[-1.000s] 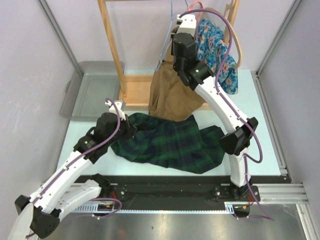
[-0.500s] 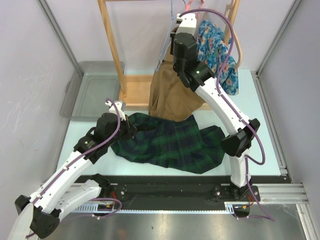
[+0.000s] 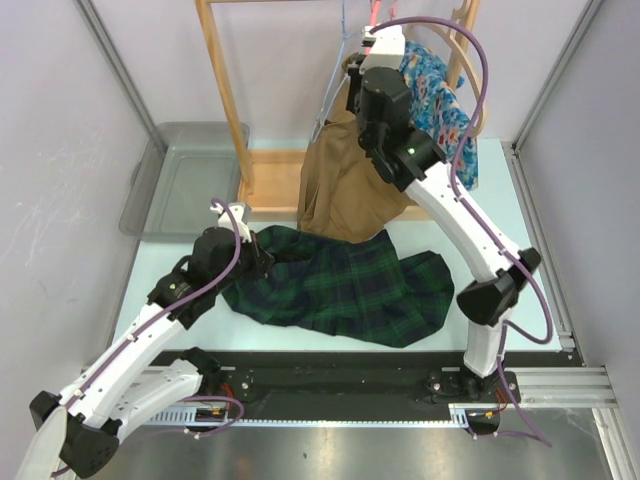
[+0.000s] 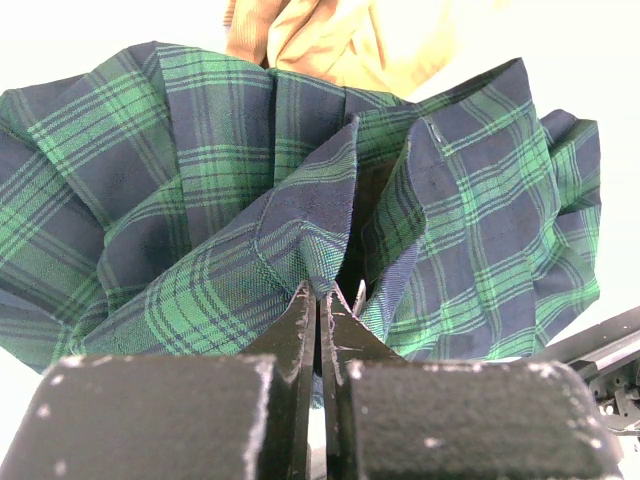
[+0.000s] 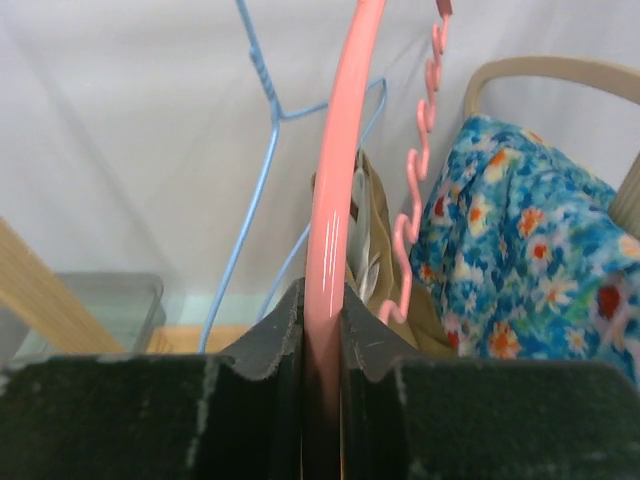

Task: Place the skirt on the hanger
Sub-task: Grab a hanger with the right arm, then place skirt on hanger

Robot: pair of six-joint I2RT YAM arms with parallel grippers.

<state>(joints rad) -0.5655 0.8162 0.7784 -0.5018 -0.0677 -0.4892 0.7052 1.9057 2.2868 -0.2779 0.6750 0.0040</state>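
Observation:
The skirt (image 3: 340,285) is dark blue and green plaid and lies crumpled on the table in front of the rack. My left gripper (image 3: 263,260) is at its left end, shut on a raised fold of the skirt (image 4: 250,200), with the cloth pinched between the fingertips of the left gripper (image 4: 322,297). The pink plastic hanger (image 5: 335,190) hangs at the rack's top, its tip showing in the top view as well (image 3: 375,12). My right gripper (image 5: 322,300) is shut on the hanger's pink bar, high at the rack (image 3: 374,30).
A blue wire hanger (image 5: 255,190) hangs left of the pink one. A tan garment (image 3: 340,190) and a floral one (image 3: 440,100) hang on the wooden rack (image 3: 225,100). A wooden hanger (image 5: 540,68) carries the floral cloth. A grey bin (image 3: 180,180) stands at the left.
The right arm has shifted slightly right and up at the rack, its jaws already shut on the pink hanger. The left arm and skirt have not moved.

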